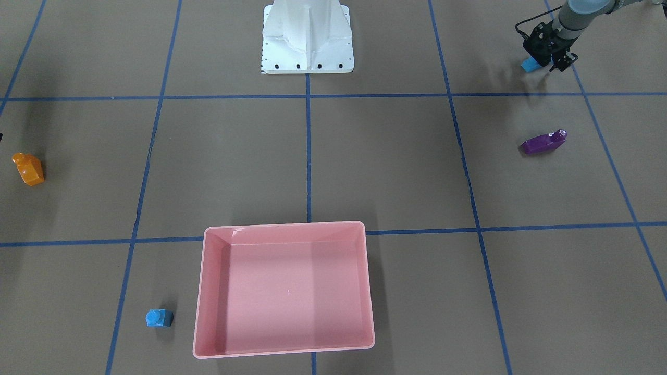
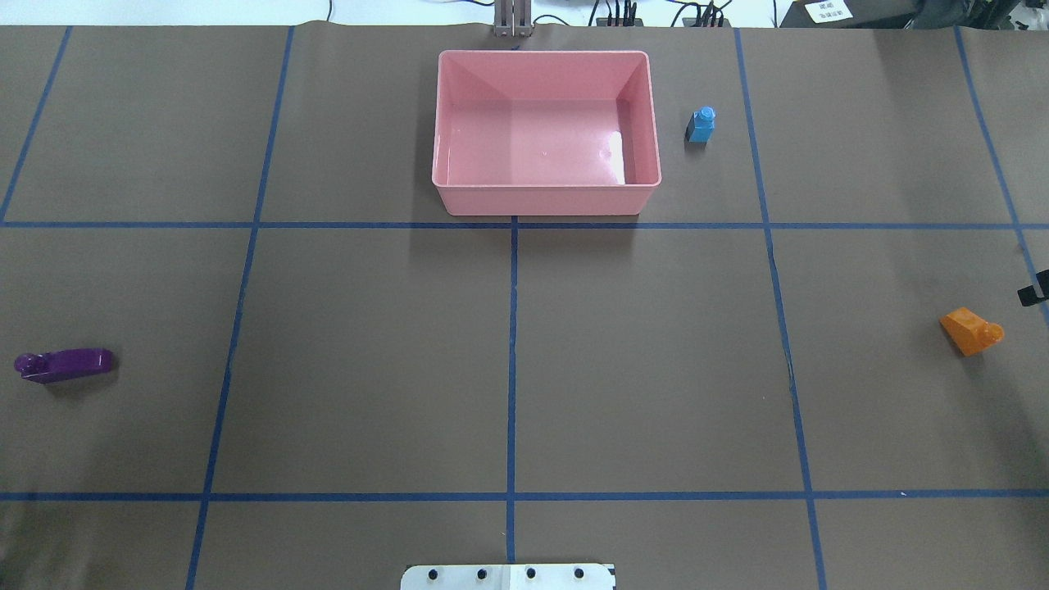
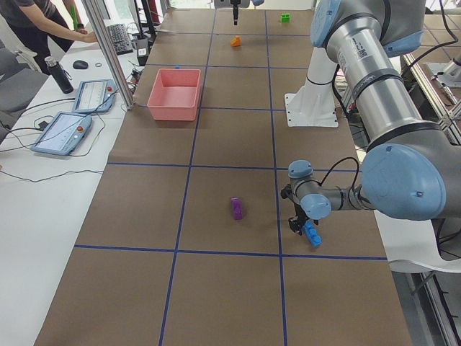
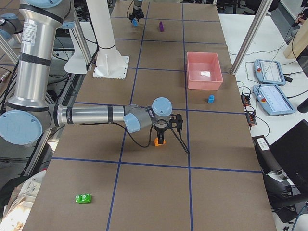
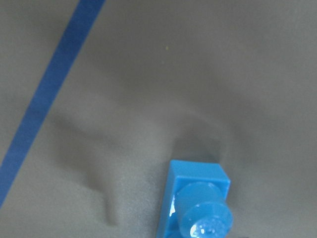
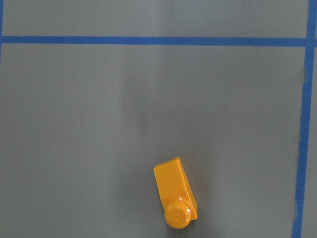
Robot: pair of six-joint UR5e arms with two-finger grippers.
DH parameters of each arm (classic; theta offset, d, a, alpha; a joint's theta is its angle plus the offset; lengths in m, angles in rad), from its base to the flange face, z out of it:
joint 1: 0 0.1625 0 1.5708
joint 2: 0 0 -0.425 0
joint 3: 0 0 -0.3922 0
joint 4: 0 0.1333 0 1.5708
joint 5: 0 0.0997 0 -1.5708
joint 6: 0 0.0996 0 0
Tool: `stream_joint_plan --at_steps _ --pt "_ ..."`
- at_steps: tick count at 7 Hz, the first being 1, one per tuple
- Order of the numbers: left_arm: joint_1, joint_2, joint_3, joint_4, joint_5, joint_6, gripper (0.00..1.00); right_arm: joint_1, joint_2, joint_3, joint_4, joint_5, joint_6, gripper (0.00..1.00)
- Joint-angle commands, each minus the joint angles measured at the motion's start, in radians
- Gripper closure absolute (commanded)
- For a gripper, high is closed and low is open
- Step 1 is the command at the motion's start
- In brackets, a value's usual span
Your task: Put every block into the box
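The pink box (image 1: 284,234) stands empty at the table's middle. My left gripper (image 1: 548,60) hangs low over the long light-blue brick (image 1: 530,64), whose end sticks out beneath it. The jaws look spread. The left wrist view shows this brick (image 5: 195,203) on the paper. My right gripper (image 4: 161,134) hovers well above the orange brick (image 4: 159,141), which lies free in the right wrist view (image 6: 176,196). The right jaws are open. The purple brick (image 1: 543,142), the small blue brick (image 1: 158,317) and the green brick (image 4: 83,198) lie apart on the table.
The white robot base (image 1: 307,39) stands at the table's edge opposite the box. Blue tape lines cross the brown paper. An operator (image 3: 43,25) and two tablets (image 3: 72,115) are at the side bench beyond the box.
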Motion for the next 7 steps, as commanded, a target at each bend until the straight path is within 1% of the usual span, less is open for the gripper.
stream_joint_plan --at_steps 1,2,3,4,5,6,7 --pt "0.015 0.001 0.0 -0.002 -0.002 -0.019 1.0 -0.005 0.002 -0.003 0.0 -0.001 0.0 0.01" --pt "-0.003 0.003 -0.048 -0.002 -0.008 -0.069 1.0 -0.006 0.05 -0.017 -0.009 0.001 0.002 0.01" --pt "-0.031 -0.002 -0.126 -0.002 -0.01 -0.077 1.0 -0.006 0.087 -0.072 -0.008 -0.013 0.002 0.01" --pt "-0.157 -0.061 -0.148 -0.002 -0.01 -0.077 1.0 -0.008 0.142 -0.133 -0.008 -0.014 0.012 0.01" --pt "-0.284 -0.186 -0.141 0.004 -0.011 -0.077 1.0 -0.018 0.195 -0.185 -0.002 -0.016 0.06 0.01" --pt "-0.363 -0.279 -0.144 0.08 -0.011 -0.079 1.0 -0.044 0.21 -0.203 0.003 -0.025 0.063 0.01" --pt "-0.452 -0.463 -0.144 0.252 -0.04 -0.079 1.0 -0.069 0.21 -0.189 0.006 -0.027 0.052 0.01"
